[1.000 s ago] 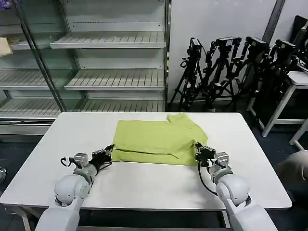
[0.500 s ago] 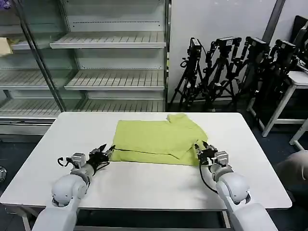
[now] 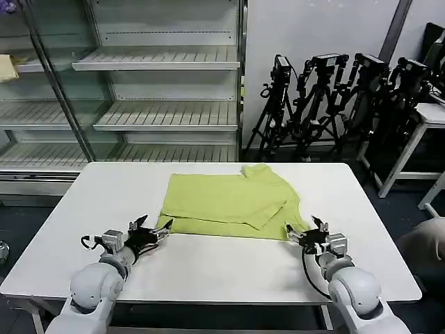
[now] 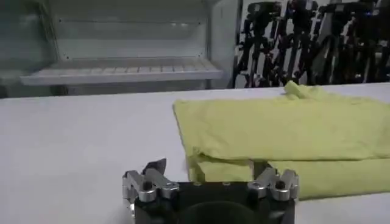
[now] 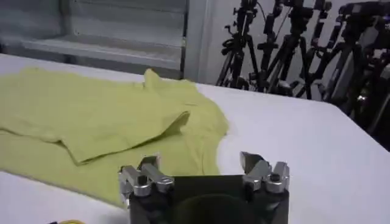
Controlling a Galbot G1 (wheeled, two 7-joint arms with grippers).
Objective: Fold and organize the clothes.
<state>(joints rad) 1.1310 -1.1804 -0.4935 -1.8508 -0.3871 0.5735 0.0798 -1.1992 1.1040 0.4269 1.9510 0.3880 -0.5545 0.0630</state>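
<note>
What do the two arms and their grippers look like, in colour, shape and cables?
Both arms have rounded, smooth, light grey shells. The left gripper and the right gripper share a black body with silver metal brackets and dark fingers. A thin black cable loops beside the left wrist, and another runs along the right forearm.

White table (image 3: 208,271) in middle. Behind it, big glass case with white slatted shelves (image 3: 156,115). White wall at back right. Row of black tripods (image 3: 334,104) stands by wall. Another white table (image 3: 431,118) at far right. Dark floor.
</note>
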